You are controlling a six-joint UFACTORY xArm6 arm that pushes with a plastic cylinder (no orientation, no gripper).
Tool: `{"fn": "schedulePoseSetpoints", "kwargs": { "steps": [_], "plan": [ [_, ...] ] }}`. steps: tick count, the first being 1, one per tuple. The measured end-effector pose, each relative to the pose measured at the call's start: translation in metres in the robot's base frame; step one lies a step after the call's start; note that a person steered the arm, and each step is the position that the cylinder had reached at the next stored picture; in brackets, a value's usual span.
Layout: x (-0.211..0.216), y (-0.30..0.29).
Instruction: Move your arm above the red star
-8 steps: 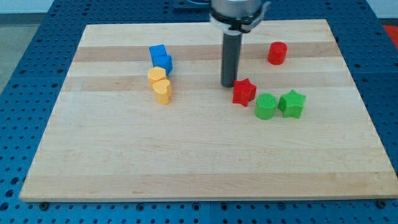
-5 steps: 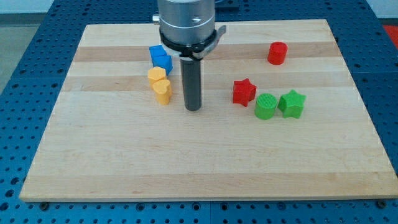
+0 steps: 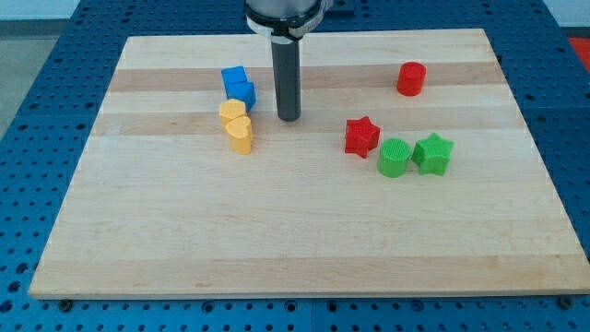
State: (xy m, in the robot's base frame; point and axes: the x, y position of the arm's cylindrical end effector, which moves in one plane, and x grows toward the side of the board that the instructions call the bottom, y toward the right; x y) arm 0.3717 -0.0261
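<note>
The red star (image 3: 361, 136) lies right of the board's middle. My tip (image 3: 289, 118) rests on the board up and to the left of it, well apart, and just right of the blue and yellow blocks. The dark rod rises from the tip to the view's top edge.
A green cylinder (image 3: 395, 158) and a green star (image 3: 433, 153) sit to the right of the red star. A red cylinder (image 3: 411, 78) is at the upper right. Two blue blocks (image 3: 238, 86) and two yellow blocks (image 3: 238, 126) stand in a column left of my tip on the wooden board (image 3: 295, 240).
My tip went from beside the red star leftward and down, then up toward the view's top. It now stands farther from the star. No block has moved.
</note>
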Motion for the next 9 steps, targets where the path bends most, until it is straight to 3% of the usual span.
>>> {"fn": "schedulePoseSetpoints", "kwargs": {
  "steps": [3, 6, 9],
  "plan": [
    [-0.012, 0.0],
    [-0.052, -0.001],
    [-0.028, 0.056]
  ]
}}
